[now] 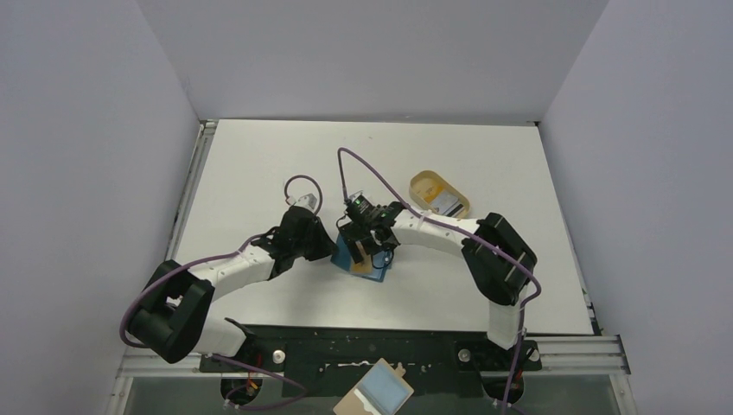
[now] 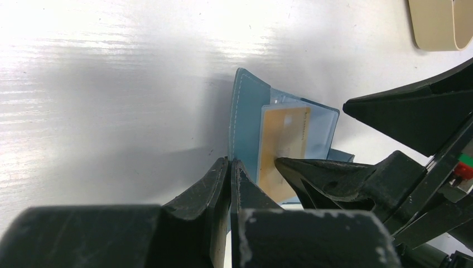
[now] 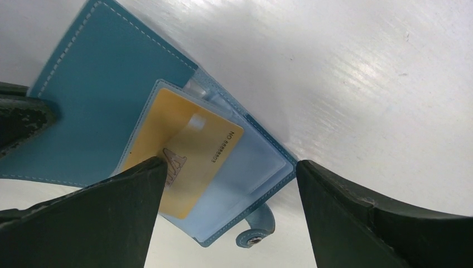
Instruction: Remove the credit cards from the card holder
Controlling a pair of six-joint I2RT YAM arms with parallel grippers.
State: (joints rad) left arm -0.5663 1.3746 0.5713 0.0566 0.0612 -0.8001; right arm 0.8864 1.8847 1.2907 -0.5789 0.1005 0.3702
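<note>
The teal-blue card holder [image 1: 363, 259] lies open at the table's middle. My left gripper [image 1: 333, 251] is shut on the edge of its cover flap [image 2: 245, 117], as the left wrist view shows at the fingertips [image 2: 231, 167]. A gold card [image 3: 189, 156] sits partly out of a clear pocket; it also shows in the left wrist view [image 2: 284, 139]. My right gripper [image 3: 231, 164] is open over the pockets, one finger [image 3: 128, 195] resting at the gold card's lower edge. The snap tab [image 3: 255, 237] hangs free. A pale card with dark markings [image 1: 447, 205] lies in the tan oval tray [image 1: 428, 181].
The tan oval tray stands to the right and behind the wallet, its corner showing in the left wrist view [image 2: 440, 28]. A tan board with a light-blue rectangle [image 1: 376, 393] lies below the table's near edge. Purple cables loop above both wrists.
</note>
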